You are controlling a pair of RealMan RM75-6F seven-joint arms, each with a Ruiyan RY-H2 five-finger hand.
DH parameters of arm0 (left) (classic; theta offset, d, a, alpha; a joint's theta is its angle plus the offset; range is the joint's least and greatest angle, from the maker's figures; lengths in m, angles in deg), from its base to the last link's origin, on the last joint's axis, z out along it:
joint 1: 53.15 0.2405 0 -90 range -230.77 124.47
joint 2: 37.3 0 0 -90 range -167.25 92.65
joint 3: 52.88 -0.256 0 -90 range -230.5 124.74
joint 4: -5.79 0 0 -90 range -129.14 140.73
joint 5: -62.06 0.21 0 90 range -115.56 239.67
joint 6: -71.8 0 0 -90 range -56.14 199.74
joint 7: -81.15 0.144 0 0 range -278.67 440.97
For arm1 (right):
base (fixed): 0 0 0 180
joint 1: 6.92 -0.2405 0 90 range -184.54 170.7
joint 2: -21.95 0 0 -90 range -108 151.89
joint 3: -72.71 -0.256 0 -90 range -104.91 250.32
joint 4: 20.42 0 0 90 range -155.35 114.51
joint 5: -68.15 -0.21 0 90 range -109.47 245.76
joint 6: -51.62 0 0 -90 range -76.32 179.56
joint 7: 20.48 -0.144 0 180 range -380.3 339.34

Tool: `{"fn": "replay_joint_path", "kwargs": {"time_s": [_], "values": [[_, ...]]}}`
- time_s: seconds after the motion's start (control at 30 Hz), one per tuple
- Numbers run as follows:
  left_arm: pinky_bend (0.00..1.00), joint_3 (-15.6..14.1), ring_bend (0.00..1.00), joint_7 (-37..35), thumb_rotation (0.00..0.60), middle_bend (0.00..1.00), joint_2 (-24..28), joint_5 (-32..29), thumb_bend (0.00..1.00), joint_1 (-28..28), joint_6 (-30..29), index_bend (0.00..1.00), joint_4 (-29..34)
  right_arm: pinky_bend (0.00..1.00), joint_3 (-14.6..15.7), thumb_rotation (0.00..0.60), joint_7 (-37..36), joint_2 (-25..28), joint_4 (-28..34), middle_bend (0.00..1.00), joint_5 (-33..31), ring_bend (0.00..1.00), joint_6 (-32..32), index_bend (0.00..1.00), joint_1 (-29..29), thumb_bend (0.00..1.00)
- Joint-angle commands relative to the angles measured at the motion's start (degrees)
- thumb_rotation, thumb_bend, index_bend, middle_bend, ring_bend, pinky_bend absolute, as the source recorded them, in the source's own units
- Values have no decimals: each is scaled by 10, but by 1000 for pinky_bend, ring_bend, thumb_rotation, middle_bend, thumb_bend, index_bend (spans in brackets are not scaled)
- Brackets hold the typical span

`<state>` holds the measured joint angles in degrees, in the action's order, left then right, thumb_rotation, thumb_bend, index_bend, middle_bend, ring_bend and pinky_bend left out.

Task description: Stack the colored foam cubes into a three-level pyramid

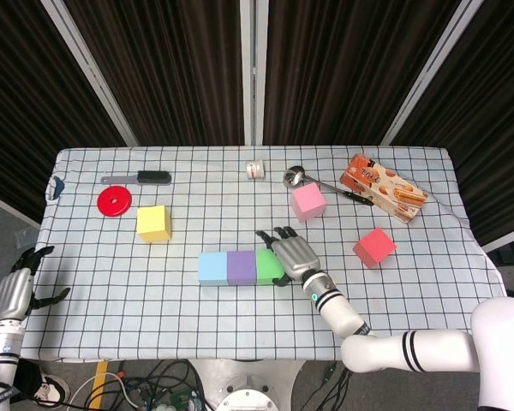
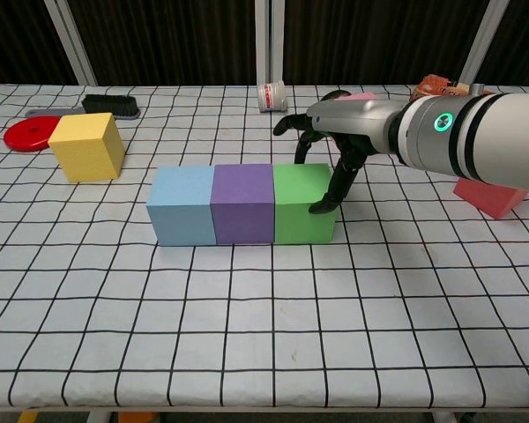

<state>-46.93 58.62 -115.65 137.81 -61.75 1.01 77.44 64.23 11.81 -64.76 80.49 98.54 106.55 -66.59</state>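
Observation:
Three foam cubes form a touching row on the checked cloth: blue (image 1: 212, 268) (image 2: 181, 205), purple (image 1: 242, 267) (image 2: 242, 204) and green (image 1: 269, 266) (image 2: 303, 203). My right hand (image 1: 293, 255) (image 2: 335, 141) is at the green cube's right side, fingers spread, the thumb at its front and the others behind it, holding nothing. The yellow cube (image 1: 153, 223) (image 2: 86, 146) stands alone to the left. A pink cube (image 1: 308, 203) lies behind the hand, and a red cube (image 1: 374, 247) (image 2: 489, 196) to the right. My left hand (image 1: 17, 291) hangs off the table's left edge, fingers apart and empty.
Along the far side lie a red disc (image 1: 114, 201), a black brush (image 1: 147, 178), a small white jar (image 1: 255, 169), a metal ladle (image 1: 295, 177) and an orange snack box (image 1: 383, 187). Bare cloth stretches in front of the cube row.

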Motion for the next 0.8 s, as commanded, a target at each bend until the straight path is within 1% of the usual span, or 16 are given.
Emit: {"fn": "replay_joint_path", "kwargs": {"time_s": [0.03, 0.1, 0.17, 0.4, 0.53, 0.67, 0.73, 0.8], "values": [[120, 0, 34, -1, 600, 148, 0, 0, 158, 0, 1, 158, -1, 0, -1, 600, -3, 1, 1, 141, 2, 0, -1, 0, 0, 105], [120, -1, 34, -1, 600, 148, 0, 0, 158, 1, 0, 158, -1, 0, -2, 600, -7, 2, 2, 101, 7, 0, -1, 0, 2, 101], [120, 0, 34, -1, 600, 148, 0, 0, 158, 1, 0, 158, -1, 0, -2, 600, -11, 2, 3, 81, 11, 0, -1, 0, 3, 101], [120, 0, 34, 1, 600, 148, 1, 1, 158, 0, -1, 158, 1, 0, 1, 600, -16, 3, 3, 76, 17, 0, -5, 0, 5, 101], [120, 2, 34, -1, 600, 148, 4, -1, 158, 1, -1, 158, 3, 0, -4, 600, -27, 17, 19, 55, 21, 0, -7, 0, 9, 87], [120, 6, 34, -5, 600, 148, 13, 2, 158, 3, -12, 158, 13, 0, -21, 600, -56, 56, 58, 44, 39, 0, 8, 0, 26, 75], [123, 11, 34, -11, 600, 148, 23, 5, 158, 4, -23, 162, 22, 0, -32, 600, -76, 88, 81, 41, 54, 0, 24, 0, 42, 75], [137, 23, 34, -24, 600, 148, 34, 10, 158, 3, -40, 171, 28, 0, -43, 600, -99, 121, 99, 41, 65, 0, 40, 0, 60, 75]]}}
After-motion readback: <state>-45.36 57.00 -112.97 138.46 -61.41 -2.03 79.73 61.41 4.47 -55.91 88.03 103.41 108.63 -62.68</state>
